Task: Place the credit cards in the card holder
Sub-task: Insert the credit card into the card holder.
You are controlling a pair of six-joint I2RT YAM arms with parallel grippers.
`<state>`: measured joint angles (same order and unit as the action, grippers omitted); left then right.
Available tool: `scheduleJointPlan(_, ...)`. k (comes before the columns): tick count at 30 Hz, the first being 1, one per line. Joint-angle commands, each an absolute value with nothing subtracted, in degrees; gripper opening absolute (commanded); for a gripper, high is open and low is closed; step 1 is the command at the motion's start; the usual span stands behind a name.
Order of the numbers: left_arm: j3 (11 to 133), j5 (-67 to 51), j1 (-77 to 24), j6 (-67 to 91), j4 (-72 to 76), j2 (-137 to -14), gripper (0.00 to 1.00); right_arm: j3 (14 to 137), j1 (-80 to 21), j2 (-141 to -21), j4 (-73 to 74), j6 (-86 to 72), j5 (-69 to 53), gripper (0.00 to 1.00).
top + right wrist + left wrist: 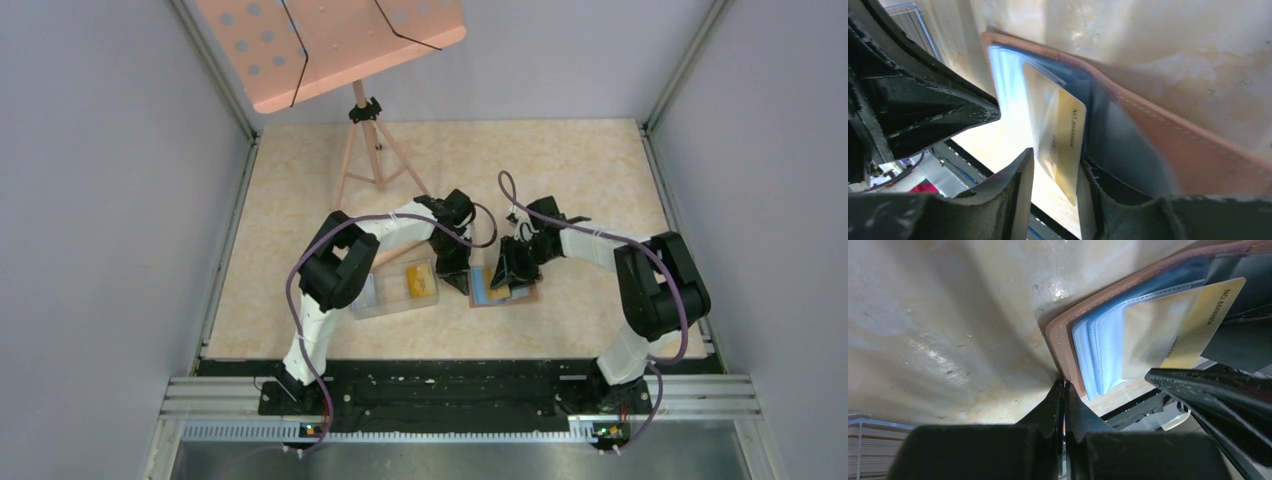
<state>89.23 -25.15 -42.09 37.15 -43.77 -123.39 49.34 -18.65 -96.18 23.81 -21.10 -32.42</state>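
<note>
Beige table (600, 170): left hand (1064, 385) closed, right hand (1054, 157) apart around yellow card (1058, 125) half-hidden in card holder (1173, 135).

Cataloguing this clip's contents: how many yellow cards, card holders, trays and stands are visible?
Yellow-orange plastic cards: 2
Brown leather card holder: 1
Clear plastic tray: 1
Pink perforated music stand: 1
Total: 5

Beige marbled worktop (560, 170). Pink three-legged stand (330, 45) at its far edge, perforated panel on top, tilted. Clear tray (392, 298) directly nearer than the stand. Grey walls (100, 200) either side of the stand. Metal rail (720, 392) well nearer than the stand.
</note>
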Motion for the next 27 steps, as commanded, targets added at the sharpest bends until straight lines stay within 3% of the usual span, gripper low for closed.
scheduleJointPlan(1, 90.6, -23.6, -42.2, 36.3, -43.4, -125.1, 0.0, 52.0, -20.9, -96.3, 31.9, -17.1, -20.8, 0.41)
scheduleJointPlan(6, 90.7, -23.7, -42.2, 36.2, -43.5, -125.3, 0.0, 53.2, -22.4, -95.1, 34.3, -15.8, -17.7, 0.54)
scheduleJointPlan(16, 90.6, -24.0, -42.2, 35.6, -43.4, -125.0, 0.0, 53.2, -22.7, -93.5, 35.2, -14.8, -14.9, 0.65)
scheduleJointPlan(21, 90.4, -24.3, -42.2, 35.6, -43.2, -125.0, 0.0, 52.6, -22.7, -93.2, 32.9, -15.5, -16.4, 0.65)
scheduleJointPlan(27, 90.5, -24.9, -42.2, 35.5, -42.8, -124.8, 0.0, 50.1, -22.7, -94.6, 28.2, -17.8, -24.3, 0.51)
